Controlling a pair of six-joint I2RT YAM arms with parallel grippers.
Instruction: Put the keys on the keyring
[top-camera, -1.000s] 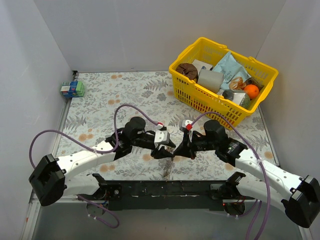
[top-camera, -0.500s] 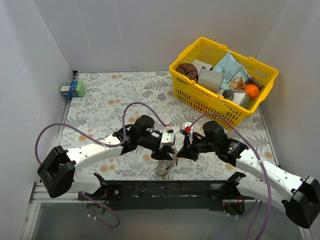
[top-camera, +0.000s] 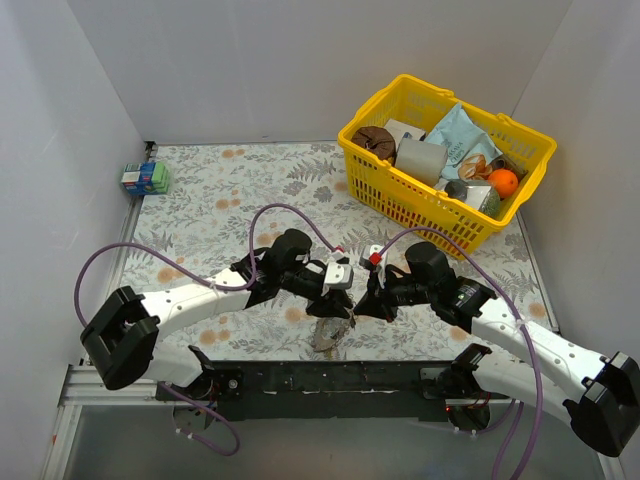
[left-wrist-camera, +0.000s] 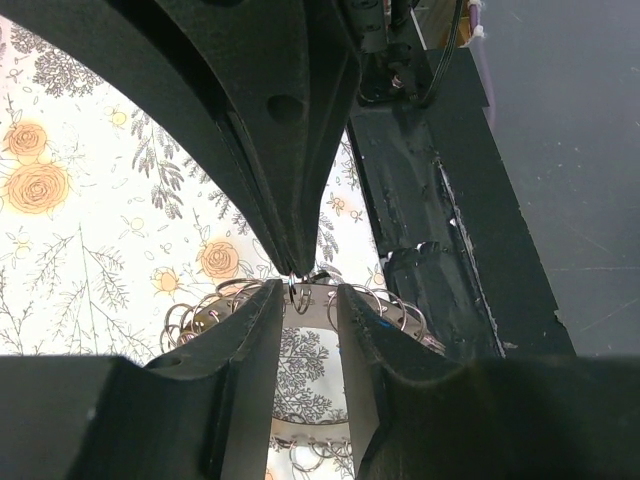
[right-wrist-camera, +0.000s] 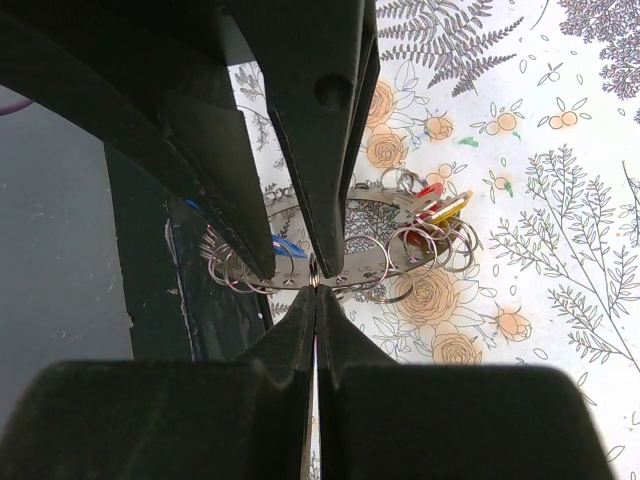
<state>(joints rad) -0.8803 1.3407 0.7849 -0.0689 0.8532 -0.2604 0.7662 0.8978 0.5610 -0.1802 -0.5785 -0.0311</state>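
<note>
Where our pincers meet: tip to tip over the near edge of the counter (top-camera: 200, 225), right pincer (right-wrist-camera: 315, 291) facing left pincer (left-wrist-camera: 310, 296).
Right pincer: we hold it pinched fully together on a thin silver loop of the keyring (right-wrist-camera: 372, 266).
Left pincer: narrow, its fingers (left-wrist-camera: 262, 330) a slit apart; a loop sits in the slit, and we cannot tell whether either finger touches it.
Keyring: just beyond both sets of tips, a wide flat hoop crowded with small loops.
Keys (right-wrist-camera: 440, 205): red and yellow heads farther along the hoop; a blue-headed key (right-wrist-camera: 286, 246) just beside our right pincer's tips.
Farther out: a yellow basket (top-camera: 400, 200) of groceries well beyond the right pincer; a small box (top-camera: 145, 178) well beyond the left.
</note>
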